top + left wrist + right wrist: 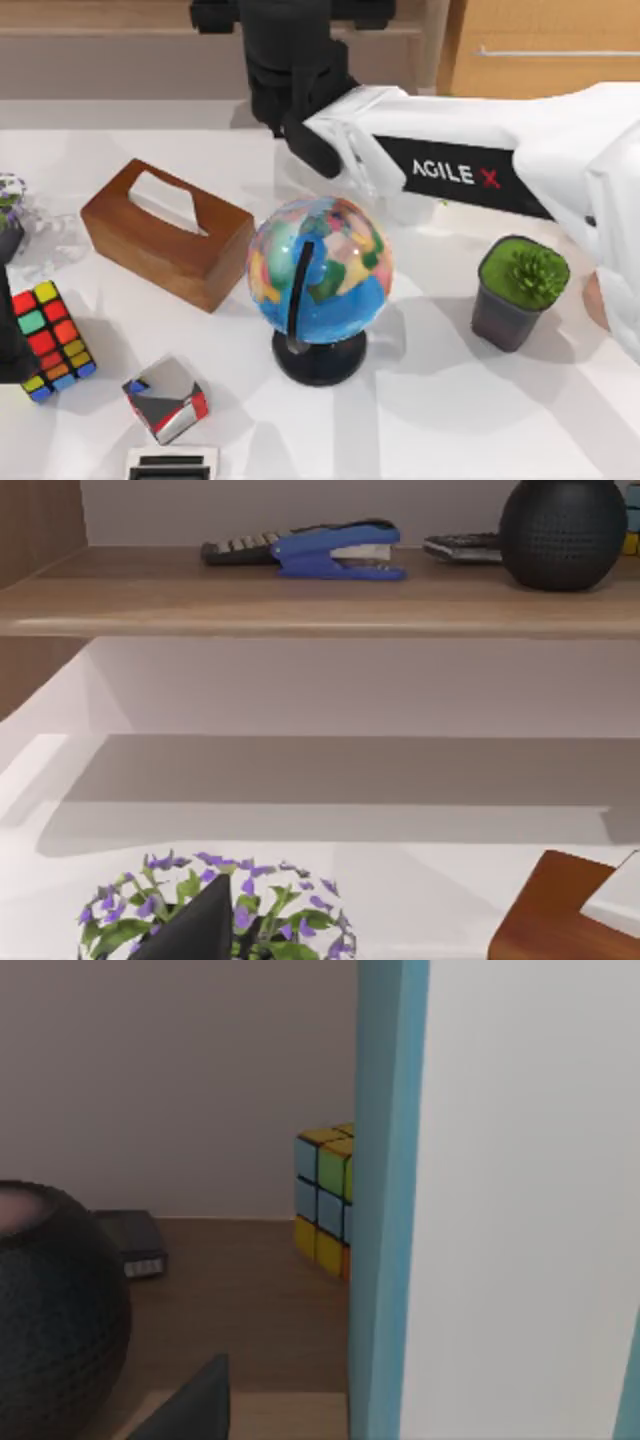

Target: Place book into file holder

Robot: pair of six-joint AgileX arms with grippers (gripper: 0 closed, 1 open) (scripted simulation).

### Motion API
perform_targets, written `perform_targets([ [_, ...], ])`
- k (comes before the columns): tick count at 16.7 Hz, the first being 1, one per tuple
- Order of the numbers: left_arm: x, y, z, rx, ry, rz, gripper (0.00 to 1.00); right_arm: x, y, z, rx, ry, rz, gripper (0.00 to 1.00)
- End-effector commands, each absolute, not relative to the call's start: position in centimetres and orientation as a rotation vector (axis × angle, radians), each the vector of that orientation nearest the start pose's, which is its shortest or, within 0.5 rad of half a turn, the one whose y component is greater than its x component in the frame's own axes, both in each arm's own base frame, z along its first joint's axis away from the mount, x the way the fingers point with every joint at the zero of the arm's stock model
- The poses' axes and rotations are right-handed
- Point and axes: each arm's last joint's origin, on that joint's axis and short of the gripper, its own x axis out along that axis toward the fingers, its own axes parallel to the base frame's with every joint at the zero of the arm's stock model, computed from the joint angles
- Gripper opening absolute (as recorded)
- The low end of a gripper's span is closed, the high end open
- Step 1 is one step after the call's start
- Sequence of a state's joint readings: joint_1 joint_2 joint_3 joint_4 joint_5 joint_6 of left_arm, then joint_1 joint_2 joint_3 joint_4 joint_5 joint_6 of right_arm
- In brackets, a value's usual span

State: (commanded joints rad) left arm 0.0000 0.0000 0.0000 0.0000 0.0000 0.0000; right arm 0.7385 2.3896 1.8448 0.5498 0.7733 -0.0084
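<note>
The right arm (470,170) is reaching from the right side of the table across to its far centre. The right gripper (312,150) is the dark upright structure at the back edge. The top view is poor here, but this structure is not the file holder (290,60).

In the right wrist view, the book (500,1210) is standing very close to the camera. Its light-blue spine is running vertically and its pale face is turning towards the lens, so the long axis is upright. Behind it, a wooden shelf (250,1300) is carrying a dark round speaker (50,1300) and a colour cube (325,1200).

Whether the right gripper is clamping the book or has let go of it cannot be told. The contact is lying outside what the wrist camera is showing.

The coming move is turning on one relation. The book is sitting directly ahead of the right gripper, upright. By this judgement the right arm is much the nearer of the two. The insertion is likely calling for a straight descent that keeps the spine vertical.

The left arm (8,345) is waiting at the left edge of the table. Its wrist view is looking over a purple-flowered plant (215,910) towards the shelf, and its grip state cannot be told either.

The globe (320,270), the tissue box (165,235) and the green potted plant (520,290) are standing well apart from the right gripper.
</note>
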Motion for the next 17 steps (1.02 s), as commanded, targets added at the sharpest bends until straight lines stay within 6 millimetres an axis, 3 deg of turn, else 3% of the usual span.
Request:
perform_targets([
  [12, 10.6, -0.1, 16.0, 0.000, 0.000, 0.000, 1.00, 43.6, 35.9, 20.5, -0.013, -0.011, -0.007, 1.00],
  [17, 10.6, -0.1, 16.0, 0.000, 0.000, 0.000, 1.00, 43.6, 35.9, 20.5, -0.013, -0.011, -0.007, 0.62],
])
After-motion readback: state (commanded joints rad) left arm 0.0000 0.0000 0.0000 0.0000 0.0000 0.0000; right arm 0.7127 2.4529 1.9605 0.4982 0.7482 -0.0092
